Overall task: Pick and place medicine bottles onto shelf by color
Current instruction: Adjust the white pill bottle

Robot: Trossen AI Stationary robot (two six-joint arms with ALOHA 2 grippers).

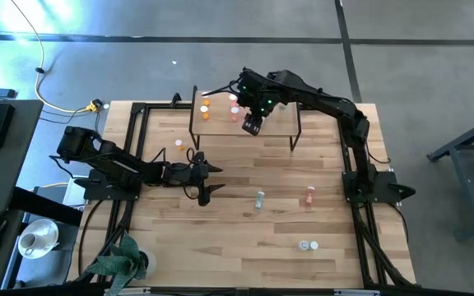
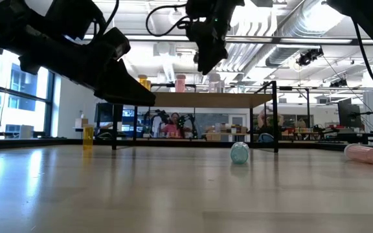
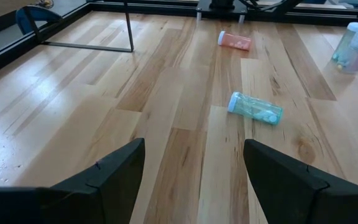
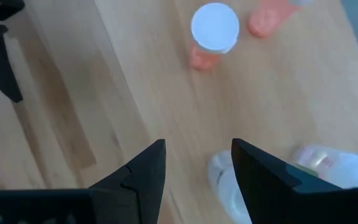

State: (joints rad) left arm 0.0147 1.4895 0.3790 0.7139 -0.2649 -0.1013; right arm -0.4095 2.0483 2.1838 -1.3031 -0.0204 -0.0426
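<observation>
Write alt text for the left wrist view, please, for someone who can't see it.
Two open dark fingers frame a wooden table where a teal bottle and a pink bottle lie on their sides. A pale bottle stands at the edge.

Potted plant [image 1: 120,261] at the wooden surface [image 1: 245,247] corner. Yellow cable [image 1: 52,99] on grey floor. Cup on saucer [image 1: 33,240] beside the frame. Seated person [image 2: 171,126] in background.

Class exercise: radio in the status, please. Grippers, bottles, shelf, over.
Right gripper open, empty, above shelf. Left gripper open, low over table. Teal bottle and pink bottle lying on table. Nothing blocking.
</observation>
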